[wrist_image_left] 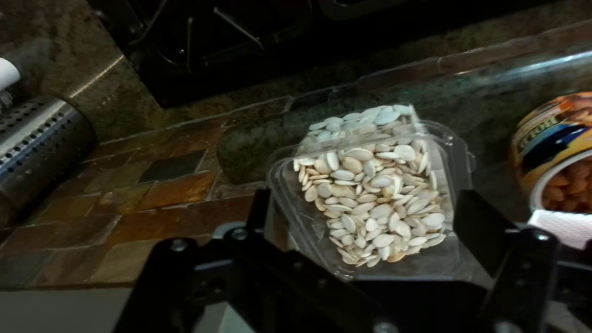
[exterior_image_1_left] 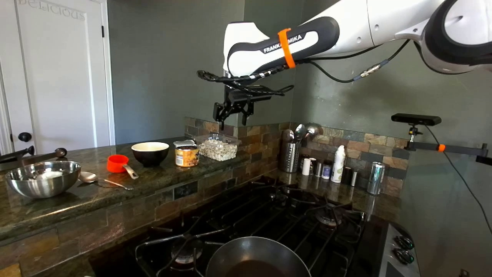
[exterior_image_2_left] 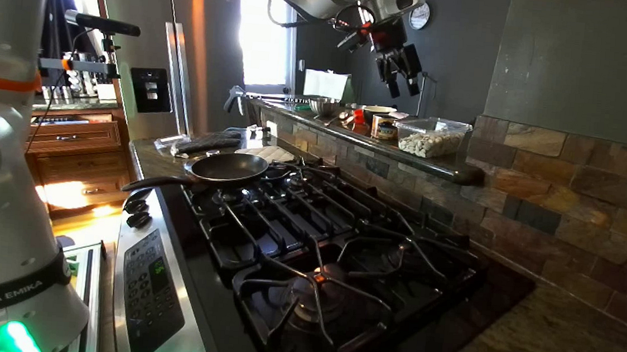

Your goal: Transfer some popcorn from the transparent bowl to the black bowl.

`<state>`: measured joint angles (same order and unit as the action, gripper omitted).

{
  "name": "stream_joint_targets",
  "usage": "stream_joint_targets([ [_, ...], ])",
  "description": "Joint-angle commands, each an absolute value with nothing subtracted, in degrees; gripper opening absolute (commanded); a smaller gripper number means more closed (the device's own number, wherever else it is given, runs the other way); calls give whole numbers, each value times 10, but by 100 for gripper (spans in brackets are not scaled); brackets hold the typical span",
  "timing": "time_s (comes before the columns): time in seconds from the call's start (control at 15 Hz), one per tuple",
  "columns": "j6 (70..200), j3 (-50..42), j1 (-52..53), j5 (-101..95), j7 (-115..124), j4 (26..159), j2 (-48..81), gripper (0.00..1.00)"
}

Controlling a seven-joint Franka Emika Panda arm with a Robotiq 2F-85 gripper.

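Observation:
A clear square plastic container, which fits the transparent bowl, stands at the end of the raised counter, in both exterior views [exterior_image_1_left: 200, 139] [exterior_image_2_left: 465, 133] and the wrist view [wrist_image_left: 296, 240]. The pale pieces in it [exterior_image_1_left: 218, 150] [exterior_image_2_left: 425, 144] [wrist_image_left: 384, 203] look like flat seeds rather than puffed popcorn. My gripper [exterior_image_1_left: 233, 124] [exterior_image_2_left: 404, 93] [wrist_image_left: 364, 198] is open and empty, above the container and apart from it, fingers pointing down. The black bowl, cream inside, stands farther along the counter in both exterior views [exterior_image_1_left: 150, 157] [exterior_image_2_left: 372, 116]; its floor is hidden. It is outside the wrist view.
An opened can [exterior_image_1_left: 187, 156] [exterior_image_2_left: 384, 127] [wrist_image_left: 550, 138] stands between container and black bowl. A red measuring cup [exterior_image_1_left: 117, 164], a spoon [exterior_image_1_left: 89, 177] and a steel bowl [exterior_image_1_left: 36, 188] lie farther along. A pan [exterior_image_1_left: 257, 248] [exterior_image_2_left: 228, 168] sits on the stove below.

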<state>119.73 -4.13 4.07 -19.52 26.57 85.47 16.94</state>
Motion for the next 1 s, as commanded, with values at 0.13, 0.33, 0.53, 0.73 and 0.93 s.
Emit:
stream_joint_targets([
  [0.13, 1190, -69, 30, -179, 332, 769, 240, 100],
  [0.33, 1178, -71, 27, -153, 346, 720, 278, 100],
  [0.53, 1165, -69, 25, -120, 347, 673, 312, 100],
  [0.73, 1153, -71, 24, -98, 345, 633, 343, 100],
  [0.93, 1134, -71, 22, -85, 343, 597, 368, 100],
])
